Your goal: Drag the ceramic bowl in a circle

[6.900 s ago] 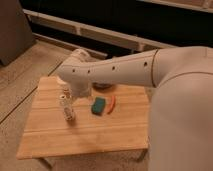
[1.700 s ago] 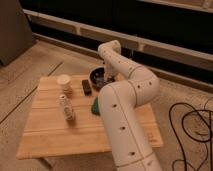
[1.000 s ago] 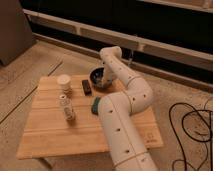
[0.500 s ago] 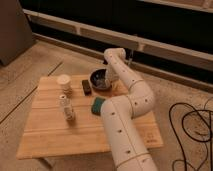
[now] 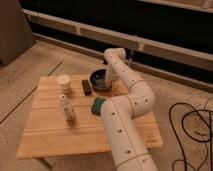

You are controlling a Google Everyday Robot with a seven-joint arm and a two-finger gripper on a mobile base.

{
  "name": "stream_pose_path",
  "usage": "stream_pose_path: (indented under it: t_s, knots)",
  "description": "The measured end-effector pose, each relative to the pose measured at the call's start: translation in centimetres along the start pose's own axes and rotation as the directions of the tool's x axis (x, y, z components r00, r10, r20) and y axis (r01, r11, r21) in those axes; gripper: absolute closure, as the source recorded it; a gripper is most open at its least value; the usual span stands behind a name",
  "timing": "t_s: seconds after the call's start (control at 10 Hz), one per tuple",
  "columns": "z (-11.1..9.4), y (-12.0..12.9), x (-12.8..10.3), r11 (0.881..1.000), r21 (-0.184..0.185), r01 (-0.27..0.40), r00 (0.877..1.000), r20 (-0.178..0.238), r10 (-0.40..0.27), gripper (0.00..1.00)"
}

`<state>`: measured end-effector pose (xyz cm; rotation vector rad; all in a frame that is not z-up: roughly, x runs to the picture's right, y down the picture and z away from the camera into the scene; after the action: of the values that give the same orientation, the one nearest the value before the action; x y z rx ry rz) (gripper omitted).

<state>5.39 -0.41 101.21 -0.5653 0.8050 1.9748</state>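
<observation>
The ceramic bowl (image 5: 98, 80), round and shallow, dark grey-black outside and paler bluish-grey inside, is sitting upright near the far edge of the wooden worktop (image 5: 50, 131). The tool (image 5: 109, 78) is reaching down at its rim.

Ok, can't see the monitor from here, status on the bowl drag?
Gripper down at right rim of ceramic bowl. Bowl upright, far side of wooden table. Dark block close beside it, white cup beyond.
</observation>
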Motion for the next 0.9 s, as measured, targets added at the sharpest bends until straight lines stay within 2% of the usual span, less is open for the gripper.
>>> stream_pose_path:
  t_s: [0.6,0.9]
  knots:
    - [0.1,0.1,0.1,1.000,0.000,0.001,1.000,-0.001,-0.001,0.68]
    - [-0.9,1.8,0.4,0.999,-0.045,0.004,1.000,0.003,-0.004,0.68]
